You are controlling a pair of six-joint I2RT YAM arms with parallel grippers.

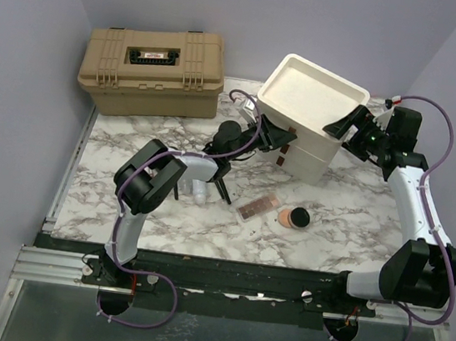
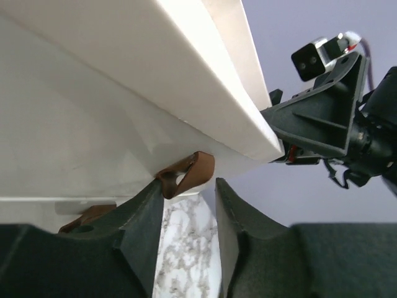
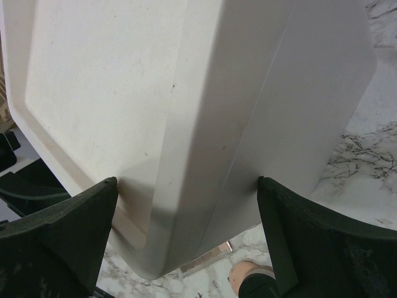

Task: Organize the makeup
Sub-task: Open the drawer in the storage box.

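Stored: nothing seen; palette [image 1: 258, 206], compact [image 1: 296, 218] before drawer unit [image 1: 309, 160].
Left gripper [image 2: 190, 189]: around its pull tab [image 2: 197, 166], grip unclear.
Right gripper [image 1: 345, 121]: astride its corner, grip unclear.

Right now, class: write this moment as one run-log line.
left gripper: closing on brown pull tab of cream drawer unit | right gripper: open, astride unit's top corner | pink palette, round compact: on table

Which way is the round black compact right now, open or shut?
Shut: in the top view the compact shows its peach body, with the black lid sitting on it.
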